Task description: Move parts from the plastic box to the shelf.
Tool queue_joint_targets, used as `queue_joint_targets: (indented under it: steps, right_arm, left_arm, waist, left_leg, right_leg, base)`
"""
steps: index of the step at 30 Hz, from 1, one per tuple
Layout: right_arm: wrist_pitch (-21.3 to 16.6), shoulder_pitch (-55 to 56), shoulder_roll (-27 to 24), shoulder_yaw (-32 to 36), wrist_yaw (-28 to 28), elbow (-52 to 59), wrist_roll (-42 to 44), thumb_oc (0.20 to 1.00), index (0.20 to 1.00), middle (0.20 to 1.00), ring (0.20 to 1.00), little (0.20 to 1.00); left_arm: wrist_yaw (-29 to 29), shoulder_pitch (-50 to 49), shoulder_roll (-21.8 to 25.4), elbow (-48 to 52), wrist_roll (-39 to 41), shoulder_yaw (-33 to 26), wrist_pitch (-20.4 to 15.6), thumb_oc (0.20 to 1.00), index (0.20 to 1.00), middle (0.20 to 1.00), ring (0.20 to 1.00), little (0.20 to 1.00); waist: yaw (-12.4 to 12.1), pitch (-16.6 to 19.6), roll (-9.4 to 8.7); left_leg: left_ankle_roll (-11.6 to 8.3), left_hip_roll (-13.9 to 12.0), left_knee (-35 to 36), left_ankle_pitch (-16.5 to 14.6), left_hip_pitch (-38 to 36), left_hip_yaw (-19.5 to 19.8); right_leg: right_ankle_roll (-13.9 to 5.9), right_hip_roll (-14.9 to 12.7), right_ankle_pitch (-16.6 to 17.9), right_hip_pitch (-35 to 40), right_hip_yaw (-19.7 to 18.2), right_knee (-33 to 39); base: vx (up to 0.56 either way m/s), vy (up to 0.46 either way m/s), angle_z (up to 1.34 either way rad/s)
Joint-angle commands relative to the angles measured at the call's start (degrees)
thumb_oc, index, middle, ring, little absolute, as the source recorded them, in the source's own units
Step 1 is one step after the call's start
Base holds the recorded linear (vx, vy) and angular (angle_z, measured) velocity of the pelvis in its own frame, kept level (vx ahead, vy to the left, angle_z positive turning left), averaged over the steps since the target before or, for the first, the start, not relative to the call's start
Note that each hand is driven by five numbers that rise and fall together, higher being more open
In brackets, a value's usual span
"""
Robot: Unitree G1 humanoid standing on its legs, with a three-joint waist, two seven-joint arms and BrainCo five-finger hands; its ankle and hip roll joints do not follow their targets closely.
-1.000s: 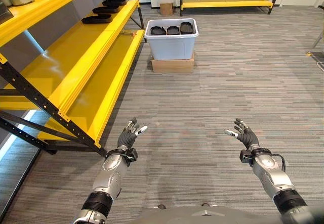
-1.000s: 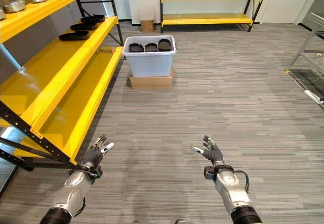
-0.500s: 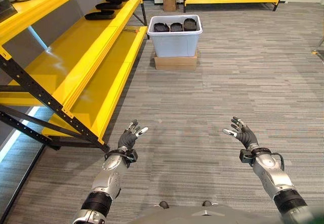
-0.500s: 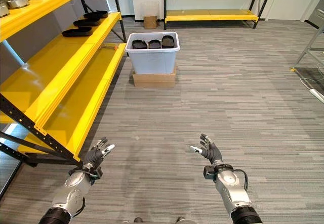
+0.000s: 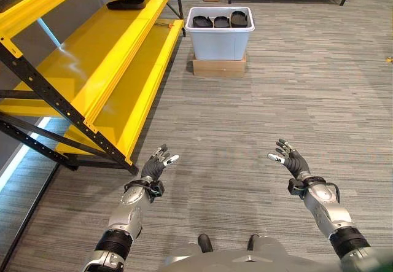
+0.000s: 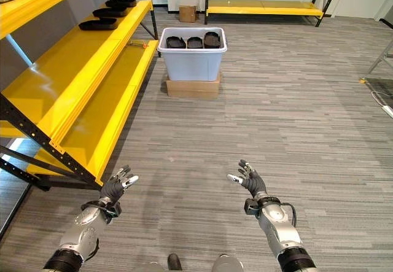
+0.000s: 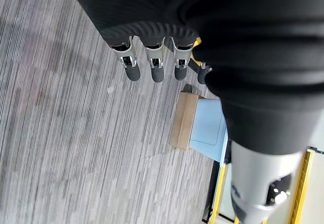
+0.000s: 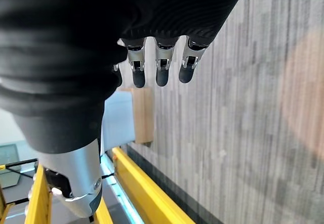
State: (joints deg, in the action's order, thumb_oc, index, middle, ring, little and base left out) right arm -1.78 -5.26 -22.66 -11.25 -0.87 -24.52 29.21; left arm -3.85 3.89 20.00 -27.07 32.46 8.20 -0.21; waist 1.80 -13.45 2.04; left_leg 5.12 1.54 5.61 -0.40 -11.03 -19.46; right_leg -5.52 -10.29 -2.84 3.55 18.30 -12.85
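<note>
Along the robot's left runs the yellow shelf [image 5: 92, 57], and compared with a second ago the whole scene sits differently in both eye views: the shelf, the white plastic box [image 5: 220, 32] and the cardboard base [image 5: 218, 67] under it have all slid up and toward the top edge, which reads as the head camera moving, not the things. The box remains well ahead on the grey carpet [image 5: 258, 118], far from either hand, so no pick is under way and the approach seems still to be made. Black parts [image 5: 220, 21] lie in a row inside the box; more black parts [image 5: 128, 3] rest on the shelf's far end. The left hand [image 5: 155, 167] and right hand [image 5: 290, 161] hover high over the carpet, well apart, fingers spread and relaxed, holding nothing.
</note>
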Motion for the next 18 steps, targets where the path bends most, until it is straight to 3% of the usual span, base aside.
queue_joint_targets:
  steps: [1,3,4,5,9,13,14,16,18]
  right_arm:
    - [-4.1,-4.2,2.1,0.4,2.3,-0.6,4.4,1.0,1.0,1.0,1.0,1.0]
    - [-4.7,-4.5,1.9,0.7,2.6,-0.5,3.2,1.0,1.0,1.0,1.0,1.0]
    - [-4.3,-4.3,1.5,1.1,3.0,0.5,2.7,1.0,1.0,1.0,1.0,1.0]
    - [-3.8,-3.7,1.5,1.5,3.6,1.4,1.9,1.0,1.0,1.0,1.0,1.0]
    - [-3.2,-2.4,1.9,3.2,9.4,1.1,-0.8,1.0,1.0,1.0,1.0,1.0]
    - [-4.2,-1.0,2.4,4.6,14.9,0.8,-2.9,1.0,1.0,1.0,1.0,1.0]
    - [-4.3,-0.1,2.5,5.2,22.8,0.7,-3.6,1.0,1.0,1.0,1.0,1.0]
    - [-4.6,-0.1,2.7,5.4,27.6,0.1,-4.1,1.0,1.0,1.0,1.0,1.0]
    - [-5.0,-0.9,2.6,5.8,38.5,-0.9,-7.3,1.0,1.0,1.0,1.0,1.0]
  left_arm:
    - [-0.9,3.4,2.4,0.3,-1.8,1.8,-1.1,1.0,1.0,1.0,1.0,1.0]
    - [-0.6,3.5,2.4,0.4,-1.5,2.5,-0.8,1.0,1.0,1.0,1.0,1.0]
    - [-0.7,3.5,2.3,0.3,-1.8,2.9,-0.4,1.0,1.0,1.0,1.0,1.0]
    - [-0.7,3.2,2.2,0.3,-2.1,2.9,-0.5,1.0,1.0,1.0,1.0,1.0]
    - [-1.1,1.4,1.7,1.7,-2.7,3.7,-0.4,1.0,1.0,1.0,1.0,1.0]
    - [-1.6,0.4,2.0,2.2,-3.0,5.1,-0.8,1.0,1.0,1.0,1.0,1.0]
    - [-1.3,0.1,1.5,2.2,-3.5,6.5,-0.9,1.0,1.0,1.0,1.0,1.0]
    - [-0.7,0.4,1.0,1.6,-3.5,8.0,-1.3,1.0,1.0,1.0,1.0,1.0]
    - [-1.5,0.3,0.7,1.8,-2.5,8.8,-1.4,1.0,1.0,1.0,1.0,1.0]
  waist:
    - [-1.8,0.5,-0.46]
    - [-0.7,-0.3,-0.4]
    - [0.8,-0.9,-0.94]
    - [1.4,-1.0,-1.38]
    - [1.5,-2.1,-2.28]
    - [2.1,-2.9,-2.5]
    - [3.0,-3.0,-3.12]
    - [3.6,-2.4,-2.88]
    - [4.0,-1.1,-2.83]
  left_leg:
    - [0.94,1.1,-1.2,-5.3,-0.9,0.8]
    - [1.1,1.8,-0.7,-5.8,-1.7,2.0]
    - [0.88,2.3,-0.7,-5.3,-1.9,3.2]
    - [0.66,2.6,-0.8,-5.6,-2.4,3.9]
    - [-0.21,3.2,-1.7,-9.0,-5.7,5.5]
    - [-0.23,2.9,-3.7,-10.2,-6.4,6.0]
    - [0.0,2.9,-5.7,-10.8,-6.2,5.9]
    - [0.08,2.6,-7.0,-12.3,-6.3,6.1]
    - [0.19,2.7,-8.8,-13.5,-6.2,4.0]
  right_leg:
    - [-3.34,-3.7,4.9,-4.6,1.0,-13.2]
    - [-3.58,-1.9,5.9,-8.1,-0.4,-15.7]
    - [-2.78,1.9,7.3,-10.2,-1.5,-10.6]
    - [-2.93,2.9,8.1,-10.7,-2.0,-7.0]
    - [-6.12,1.3,14.7,-11.9,-0.7,10.0]
    - [-6.22,0.1,16.6,-13.3,-2.8,14.3]
    - [-5.35,0.2,16.2,-12.1,-4.1,15.9]
    - [-5.68,0.6,15.9,-10.9,-5.4,16.0]
    - [-4.15,0.6,14.2,-10.5,-4.2,12.8]
  base:
    - [0.03,0.151,-0.07]
    - [0.06,0.08,-0.03]
    - [0.14,-0.026,0.09]
    - [0.15,-0.078,0.29]
    - [0.34,-0.111,0.57]
    - [0.34,-0.165,0.13]
    - [0.5,-0.234,0.32]
    - [0.62,-0.215,0.52]
    - [0.58,-0.222,0.76]
